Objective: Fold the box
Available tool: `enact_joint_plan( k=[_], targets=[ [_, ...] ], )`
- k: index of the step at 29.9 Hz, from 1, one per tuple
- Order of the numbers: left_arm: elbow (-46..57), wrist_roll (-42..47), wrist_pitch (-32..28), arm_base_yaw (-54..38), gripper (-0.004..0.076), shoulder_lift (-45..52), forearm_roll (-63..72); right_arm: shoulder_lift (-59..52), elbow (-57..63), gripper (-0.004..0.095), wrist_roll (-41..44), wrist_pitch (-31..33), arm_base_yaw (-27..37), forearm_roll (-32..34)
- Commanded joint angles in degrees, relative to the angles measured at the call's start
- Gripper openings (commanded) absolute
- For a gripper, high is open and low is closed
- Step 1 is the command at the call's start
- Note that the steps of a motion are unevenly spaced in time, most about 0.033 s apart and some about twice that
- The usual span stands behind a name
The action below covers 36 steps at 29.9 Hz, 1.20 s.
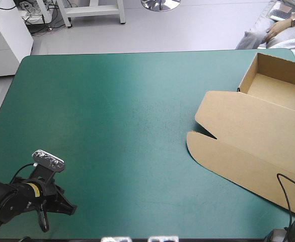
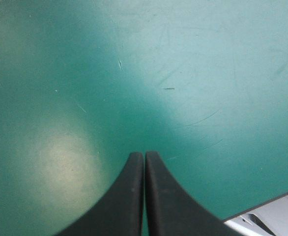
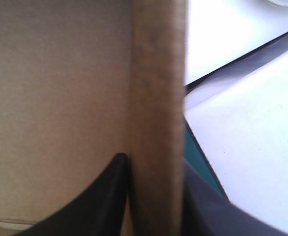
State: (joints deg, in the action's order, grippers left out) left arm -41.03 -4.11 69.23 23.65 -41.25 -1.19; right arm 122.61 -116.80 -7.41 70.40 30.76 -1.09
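The brown box point(image 1: 253, 136) lies at the table's right side as an open tray point(image 1: 276, 83) toward the far right corner. Its lid is flat and points toward the table's middle. In the right wrist view an upright wall of the box point(image 3: 156, 73) stands between the black fingers. My right gripper point(image 3: 154, 162) is opening around it and is out of the high view. My left gripper point(image 1: 69, 206) sits low at the near left corner, far from the box. In its own view the left gripper point(image 2: 144, 155) is shut, with nothing in it, over bare cover.
Teal-green cover point(image 1: 122, 116) stretches between the left gripper and the box. The box reaches the table's right edge. Past the wall, the right wrist view shows a sliver of cover point(image 3: 203, 172) and pale floor beyond the edge.
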Motion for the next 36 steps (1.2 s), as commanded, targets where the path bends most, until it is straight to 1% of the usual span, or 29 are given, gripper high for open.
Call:
enact_joint_plan(
  k=[1,2,3,4,5,6,9,11,12,15,18,20,21,22,24,25,28,31,36],
  targets=[
    [-1.45,0.57,-1.52,0.04,-0.0008,0.04,0.2,-3.92,-1.96,0.0598,-0.83,-1.63,1.06,-1.71],
    [-1.45,0.57,-1.71,0.04,-0.0008,0.04,0.2,-3.92,-1.96,0.0707,-0.83,-1.96,1.08,-2.17],
    [-1.45,0.57,-1.78,0.04,-0.0008,0.04,0.2,-4.06,-1.96,0.078,-0.83,-2.35,1.08,-3.17],
    [-1.45,0.57,-2.09,0.04,-0.0008,0.04,0.2,-4.18,-1.96,0.0846,-0.83,-2.68,1.08,-3.87],
    [-1.45,0.57,-2.35,0.04,-0.0008,0.04,0.2,-4.45,-2.06,0.0884,-0.94,-2.82,1.08,-4.81],
    [-1.45,0.57,-2.62,0.04,-0.0008,0.04,0.2,-4.47,-2.4,0.0893,-1.26,-2.82,1.08,-5.91],
    [-1.45,0.57,-2.71,0.04,-0.001,0.04,0.2,-4.73,-5.4,0.0869,-2.42,-1.08,1.08,-8.58],
    [-1.45,0.57,-2.71,0.04,-0.001,0.04,0.2,-4.95,-8.89,0.0831,-2.32,1.48,1.08,-10.59],
    [-1.45,0.57,-2.77,0.04,-0.001,0.04,0.2,-5.28,-9.86,0.081,-1.94,1.48,1.08,-11.83],
    [-1.45,0.57,-2.91,0.04,-0.001,0.04,0.2,-8.25,-11.37,0.0687,-2.01,1.38,0.97,-16.49],
    [-1.45,0.57,-3.41,0.04,-0.001,0.04,0.2,-11.4,-12.73,0.05,-2.41,1.38,0.6,-17.58],
    [-1.45,0.57,-3.85,0.04,-0.001,0.04,0.2,-13.77,-12.83,0.0333,-2.41,1.38,0.47,-18.27],
    [-1.45,0.57,-4.14,0.04,-0.001,0.04,0.2,-14.63,-12.83,0.0265,-2.41,1.38,0.35,-18.83],
    [-1.45,0.46,-4.67,0.04,-0.001,0.04,0.2,-15.84,-12.83,0.0166,-2.61,1.38,0.22,-19.27],
    [-1.45,0.46,-5.47,0.04,-0.001,0.04,0.2,-17.65,-12.7,0.003,-4.33,1.38,-0.33,-20.82],
    [-1.45,0.46,-5.74,0.04,-0.001,0.04,0.2,-18.58,-12.56,-0.0019,-5.05,1.38,-0.36,-21.71],
    [-1.45,0.46,-5.74,0.04,-0.001,0.04,0.32,-21.23,-12.47,-0.0013,-5.07,1.38,-1.5,-23.43],
    [-1.45,0.46,-5.74,0.04,-0.001,0.04,1.19,-24.53,-12.04,-0.0013,-5.39,1.38,-3.6,-23.43],
    [-1.45,0.46,-6.73,0.04,-0.001,0.04,1.19,-30.06,-9.66,-0.0013,-8.0,1.38,-9.78,-23.33]
  ],
)
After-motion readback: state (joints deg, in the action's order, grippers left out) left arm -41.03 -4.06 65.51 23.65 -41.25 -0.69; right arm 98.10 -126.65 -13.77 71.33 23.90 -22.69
